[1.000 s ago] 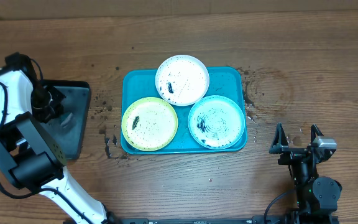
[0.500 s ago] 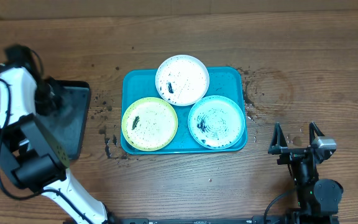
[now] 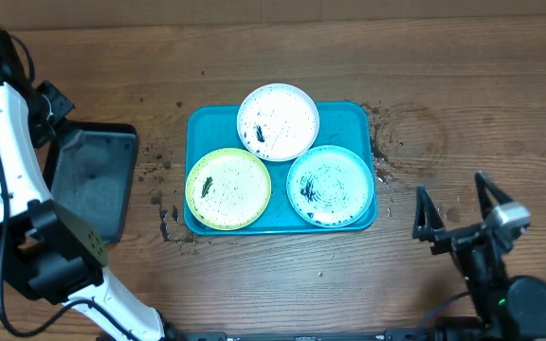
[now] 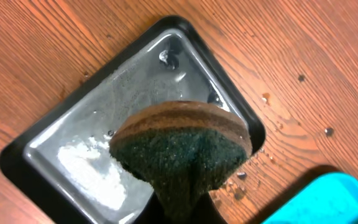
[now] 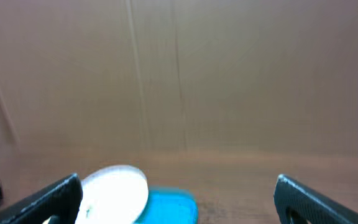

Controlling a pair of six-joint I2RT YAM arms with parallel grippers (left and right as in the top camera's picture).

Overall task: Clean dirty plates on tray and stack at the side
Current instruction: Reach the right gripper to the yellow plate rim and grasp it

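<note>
3 on turquoise tray (image 3: 211, 128), mid-table, close-packed: white plate (image 3: 278, 121) at back, lime-green plate (image 3: 227, 188) front-left, light-blue plate (image 3: 330, 185) front-right. All w/ black specks & smears. L gripper (image 3: 50, 102) clamped on sponge (image 4: 182, 152) by black tray (image 3: 93, 189). R gripper (image 3: 450, 187) jaws wide apart, empty, right of turquoise tray.

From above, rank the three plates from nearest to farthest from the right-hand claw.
1. Blue plate, right side of tray, nearest the right gripper.
2. White plate, tray's top middle.
3. Green plate, tray's left side.
</note>
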